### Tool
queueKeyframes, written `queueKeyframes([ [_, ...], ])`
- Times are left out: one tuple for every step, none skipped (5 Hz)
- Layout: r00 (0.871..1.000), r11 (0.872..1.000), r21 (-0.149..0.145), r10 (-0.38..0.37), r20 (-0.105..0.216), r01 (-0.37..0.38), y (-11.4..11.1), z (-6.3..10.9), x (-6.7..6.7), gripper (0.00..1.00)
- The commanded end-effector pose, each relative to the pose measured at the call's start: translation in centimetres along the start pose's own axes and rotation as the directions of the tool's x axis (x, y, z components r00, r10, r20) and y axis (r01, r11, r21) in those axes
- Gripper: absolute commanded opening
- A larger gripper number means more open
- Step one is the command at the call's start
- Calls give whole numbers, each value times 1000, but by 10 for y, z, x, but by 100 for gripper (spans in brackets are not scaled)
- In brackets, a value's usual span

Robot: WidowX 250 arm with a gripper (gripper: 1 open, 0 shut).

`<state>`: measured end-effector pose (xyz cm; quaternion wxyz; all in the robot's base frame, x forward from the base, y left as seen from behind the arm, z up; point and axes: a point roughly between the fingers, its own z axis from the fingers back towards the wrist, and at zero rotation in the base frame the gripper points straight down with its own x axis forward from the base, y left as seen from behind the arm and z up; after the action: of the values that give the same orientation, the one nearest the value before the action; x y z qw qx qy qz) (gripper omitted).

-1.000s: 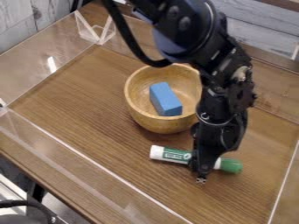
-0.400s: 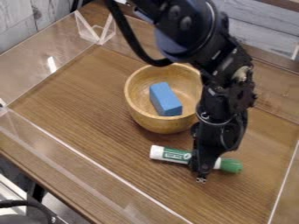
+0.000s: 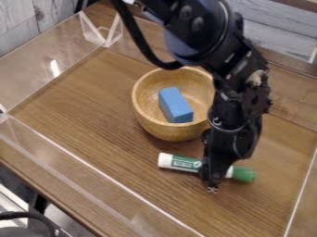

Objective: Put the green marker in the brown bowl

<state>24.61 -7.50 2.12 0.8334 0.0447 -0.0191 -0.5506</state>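
A: Looking down on the wooden table [image 3: 87, 111], we noted the green marker [image 3: 186, 164] lying flat near the front right, its white barrel pointing left and its green cap [image 3: 244, 174] at the right end.

B: And the gripper [image 3: 217, 178]?

A: We saw it pointing straight down over the cap end of the marker, fingers drawn together around the barrel just left of the cap. We recorded it as clamped on the marker, which lay on the table surface.

B: Where did we place the brown bowl [image 3: 148, 118]?

A: Just beyond the marker, farther from us and slightly left, not touching it. We logged a blue block [image 3: 175, 104] resting inside the bowl, tilted against the floor of it.

B: Anything around the workspace?

A: We noted clear acrylic walls [image 3: 50, 148] bordering the table on the left and near sides, and the black arm [image 3: 205, 46] reaching in from the far side, passing over the bowl's right rim.
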Motion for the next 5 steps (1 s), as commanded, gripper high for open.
queueKeyframes([
  [1000,999,44,8,27,-9,11,13,4,0],
  [1000,999,46,12,22,-13,12,15,3,0],
  [1000,999,48,17,19,-18,12,16,2,0],
  [1000,998,51,21,16,-22,13,17,1,0],
  [1000,998,54,24,15,-25,14,18,0,0],
])
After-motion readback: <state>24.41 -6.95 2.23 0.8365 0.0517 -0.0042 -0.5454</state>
